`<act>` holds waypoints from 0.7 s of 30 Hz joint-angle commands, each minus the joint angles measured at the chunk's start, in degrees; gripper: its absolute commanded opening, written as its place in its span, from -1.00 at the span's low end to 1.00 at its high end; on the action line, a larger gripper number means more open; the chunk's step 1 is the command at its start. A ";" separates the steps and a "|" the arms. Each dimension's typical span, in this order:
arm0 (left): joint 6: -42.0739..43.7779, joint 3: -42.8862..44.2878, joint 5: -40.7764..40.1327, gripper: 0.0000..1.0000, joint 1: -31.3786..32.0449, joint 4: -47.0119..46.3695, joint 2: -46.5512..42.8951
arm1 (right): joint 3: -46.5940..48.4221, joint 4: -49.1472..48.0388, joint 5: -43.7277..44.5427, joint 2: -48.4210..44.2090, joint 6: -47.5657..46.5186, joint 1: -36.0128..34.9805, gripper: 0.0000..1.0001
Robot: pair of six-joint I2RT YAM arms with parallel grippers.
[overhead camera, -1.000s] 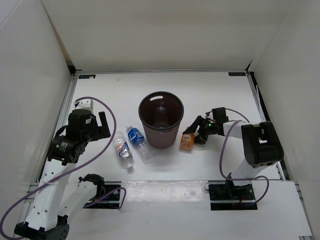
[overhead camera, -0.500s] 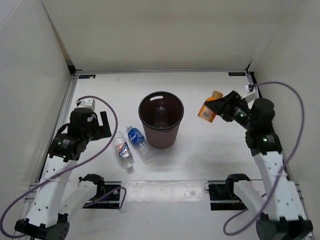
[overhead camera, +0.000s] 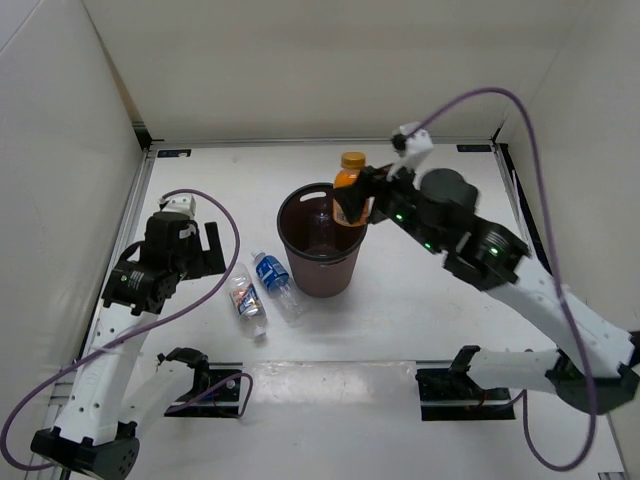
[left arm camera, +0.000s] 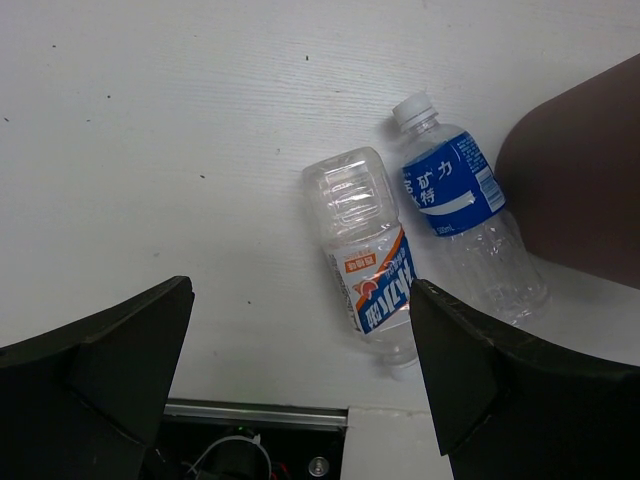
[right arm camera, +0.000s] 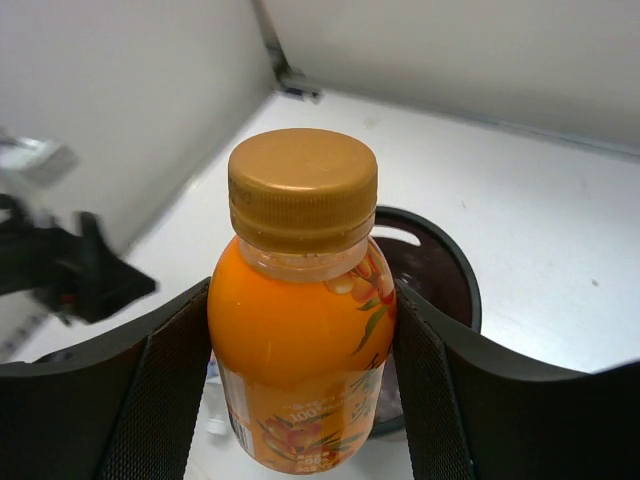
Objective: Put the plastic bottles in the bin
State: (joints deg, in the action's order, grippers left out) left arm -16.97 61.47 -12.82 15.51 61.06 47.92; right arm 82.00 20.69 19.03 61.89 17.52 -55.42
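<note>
My right gripper [overhead camera: 357, 205] is shut on the short orange bottle [overhead camera: 349, 190] and holds it upright over the right rim of the maroon bin [overhead camera: 322, 278]; in the right wrist view the orange bottle [right arm camera: 300, 320] fills the space between the pads, with the bin [right arm camera: 455, 275] behind it. A clear bottle [overhead camera: 322, 213] lies inside the bin. The blue-label bottle [overhead camera: 275, 284] and the white-red-label bottle [overhead camera: 246, 300] lie on the table left of the bin, also in the left wrist view [left arm camera: 460, 215] [left arm camera: 368, 250]. My left gripper [overhead camera: 207, 250] is open and empty, above and left of them.
White walls enclose the table on three sides. Black mounting plates [overhead camera: 212, 392] [overhead camera: 465, 390] sit at the near edge by the arm bases. A purple cable [overhead camera: 215, 290] loops from the left arm, close to the two lying bottles.
My right arm has lifted the orange bottle from the table right of the bin and swung it left, up over the bin's rim. The left arm has barely shifted.
</note>
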 commanded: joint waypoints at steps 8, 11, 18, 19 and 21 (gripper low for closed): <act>0.36 1.28 1.30 1.00 0.05 -0.41 1.03 | 3.79 8.41 -14.81 9.92 2.79 12.88 -1.00; 0.54 1.54 1.57 1.00 -0.04 -0.41 1.30 | 3.70 8.05 -14.19 9.57 2.34 12.09 -1.00; 0.54 1.46 1.66 1.00 -0.04 -0.50 1.21 | 7.64 12.44 -15.77 14.13 2.43 13.23 -1.00; 0.54 1.46 1.57 1.00 0.05 -0.50 1.38 | 8.00 12.88 -16.56 14.66 2.61 13.32 -1.00; 0.62 1.63 1.57 1.00 0.05 -0.50 1.39 | 9.66 14.63 -17.70 16.84 2.70 13.93 -0.54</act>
State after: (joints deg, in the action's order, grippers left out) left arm -16.93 61.47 -12.12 15.49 61.06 49.47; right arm 87.92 33.01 3.81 76.38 19.57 -42.30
